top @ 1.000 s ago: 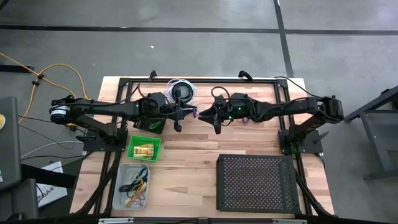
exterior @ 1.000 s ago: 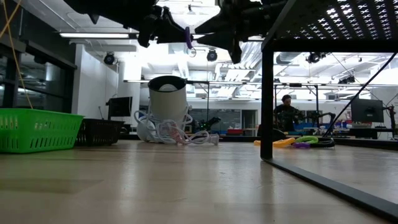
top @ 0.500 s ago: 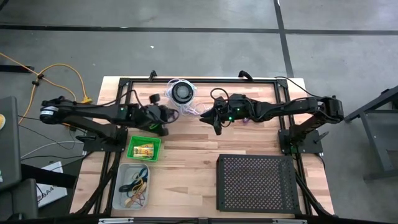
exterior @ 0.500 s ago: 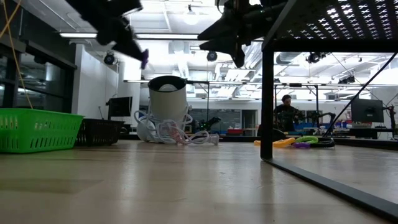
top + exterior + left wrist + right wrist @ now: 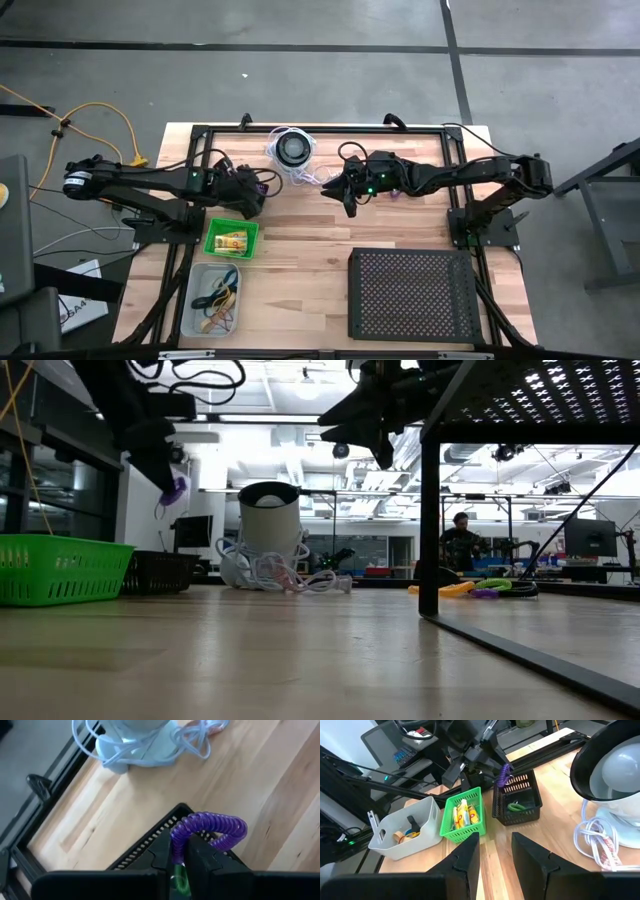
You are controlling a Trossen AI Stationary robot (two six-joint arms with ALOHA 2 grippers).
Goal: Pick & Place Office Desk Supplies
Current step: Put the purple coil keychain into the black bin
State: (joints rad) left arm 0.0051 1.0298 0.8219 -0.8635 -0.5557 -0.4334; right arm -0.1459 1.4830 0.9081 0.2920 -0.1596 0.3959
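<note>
My left gripper [image 5: 258,186] is shut on a purple coiled ring [image 5: 210,827] and hangs over a small black basket [image 5: 240,196] at the far left of the table. The ring also shows in the low view [image 5: 175,490] and the right wrist view [image 5: 504,774]. A green item [image 5: 517,807] lies in that basket. My right gripper [image 5: 335,190] is open and empty, in the air near the table's middle. Yellow packets [image 5: 232,240] lie in a green basket. Mixed small items lie in a grey bin. My left gripper pinches one side of the purple ring's loop [image 5: 179,837] between its two fingers. The fingers slant down from the table's left side. The rest of the ring sticks out past the fingertips, lifted clear above the black basket [image 5: 150,842].
A white lamp-like device with a round black top and coiled white cord [image 5: 292,148] stands at the far middle. A large black perforated tray [image 5: 412,295] fills the near right. Yellow, purple and green small items [image 5: 480,590] lie at the far right.
My left gripper has carried the purple ring from beside my right gripper toward the table's left edge and down, and now hangs over the black basket. The ring stays clear of the table.
</note>
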